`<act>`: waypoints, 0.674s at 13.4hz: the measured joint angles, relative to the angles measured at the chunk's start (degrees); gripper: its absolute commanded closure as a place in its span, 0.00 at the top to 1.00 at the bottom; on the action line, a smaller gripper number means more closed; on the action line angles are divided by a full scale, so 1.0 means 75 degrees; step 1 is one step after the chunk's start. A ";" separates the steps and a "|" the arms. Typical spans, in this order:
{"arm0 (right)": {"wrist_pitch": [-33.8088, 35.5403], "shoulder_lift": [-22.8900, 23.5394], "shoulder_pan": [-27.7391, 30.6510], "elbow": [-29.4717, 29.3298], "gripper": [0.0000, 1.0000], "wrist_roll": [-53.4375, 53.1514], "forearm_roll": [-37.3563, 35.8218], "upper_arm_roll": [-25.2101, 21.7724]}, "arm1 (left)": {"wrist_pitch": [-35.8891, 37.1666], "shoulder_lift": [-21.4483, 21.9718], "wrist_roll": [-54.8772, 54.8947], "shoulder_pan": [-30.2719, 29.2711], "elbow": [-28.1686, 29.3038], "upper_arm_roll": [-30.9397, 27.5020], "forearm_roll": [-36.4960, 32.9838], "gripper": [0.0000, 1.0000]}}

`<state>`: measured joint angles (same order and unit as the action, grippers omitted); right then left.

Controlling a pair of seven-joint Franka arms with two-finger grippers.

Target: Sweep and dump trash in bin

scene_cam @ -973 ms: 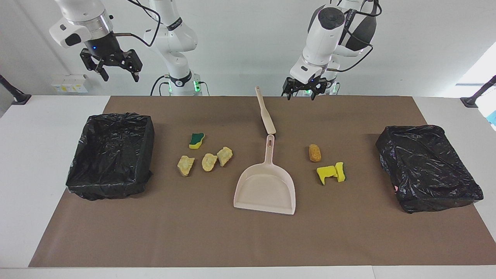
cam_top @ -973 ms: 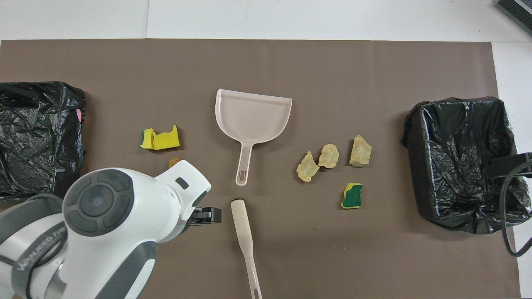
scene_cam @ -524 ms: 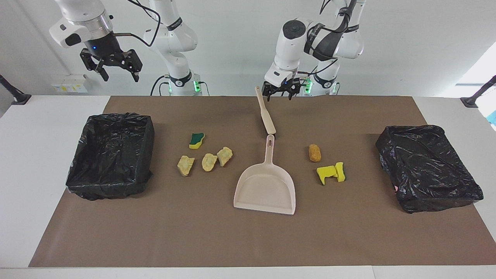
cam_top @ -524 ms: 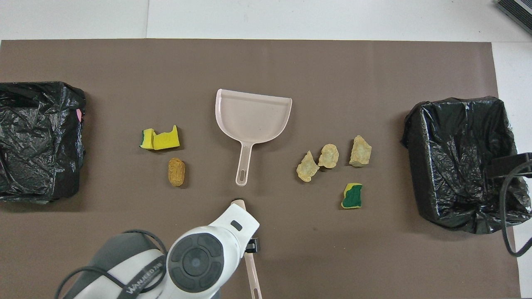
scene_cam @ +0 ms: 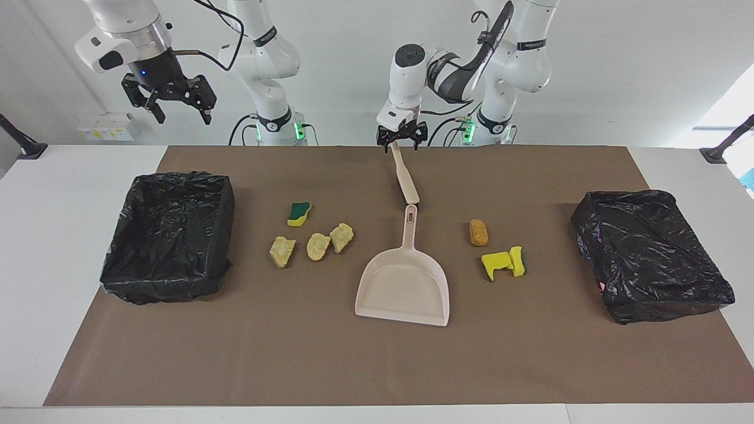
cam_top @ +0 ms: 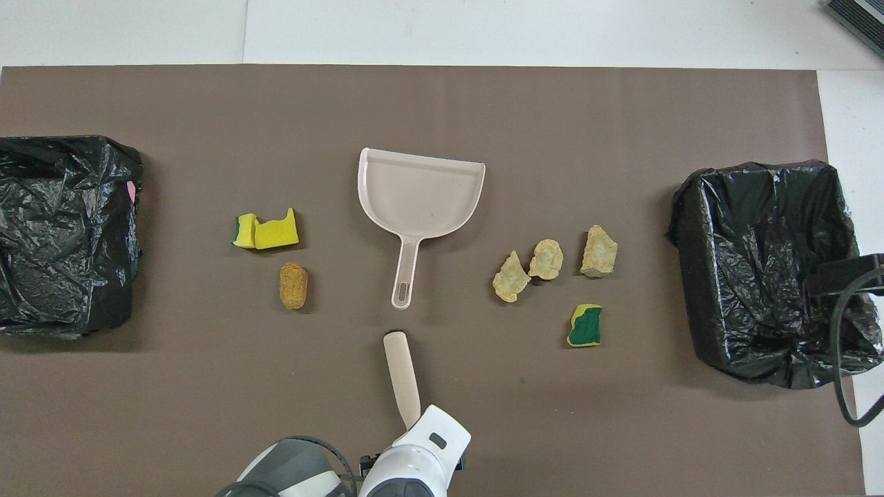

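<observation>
The trash lies on the brown mat. A green-and-yellow sponge (scene_cam: 299, 213) (cam_top: 585, 326) and three tan foam lumps (scene_cam: 318, 246) (cam_top: 546, 259) sit between the dustpan and the bin at the right arm's end. An orange-brown lump (scene_cam: 478, 232) (cam_top: 293, 285) and yellow sponge pieces (scene_cam: 503, 262) (cam_top: 266, 232) sit toward the left arm's end. My left gripper (scene_cam: 400, 141) is open, low over the handle end of the beige brush (scene_cam: 404, 174) (cam_top: 402, 376). My right gripper (scene_cam: 171, 100) waits open, high in the air. In the overhead view the left wrist hides its fingers.
The beige dustpan (scene_cam: 405, 277) (cam_top: 421, 197) lies mid-mat, handle pointing at the brush. A black-lined bin (scene_cam: 168, 235) (cam_top: 766, 269) stands at the right arm's end, and another (scene_cam: 651, 253) (cam_top: 62, 231) at the left arm's end.
The left arm has swung from over the orange-brown lump toward the middle, and its gripper now hangs at the brush handle's end. The right arm has not moved.
</observation>
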<state>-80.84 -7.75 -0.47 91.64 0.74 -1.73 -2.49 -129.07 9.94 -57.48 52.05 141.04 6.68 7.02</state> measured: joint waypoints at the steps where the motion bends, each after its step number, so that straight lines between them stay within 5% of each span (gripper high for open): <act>1: 0.0012 0.0000 0.0000 0.0000 1.00 0.0000 0.0000 0.0000 | -0.0093 -0.0047 -0.0049 0.0040 0.0034 0.0000 0.0000 1.00; 6: 0.0034 -0.0005 0.0000 0.0001 1.00 0.0000 0.0000 -0.0002 | -0.0342 -0.0284 -0.0070 0.0062 0.0053 -0.0005 0.0000 0.97; 9: 0.0037 -0.0009 0.0000 0.0001 1.00 0.0000 0.0000 -0.0003 | -0.0342 -0.0378 -0.0070 0.0075 0.0054 -0.0006 0.0000 0.32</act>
<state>-80.56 -7.82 -0.47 91.65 0.74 -1.73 -2.51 -131.63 7.10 -58.00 52.61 141.44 6.63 7.02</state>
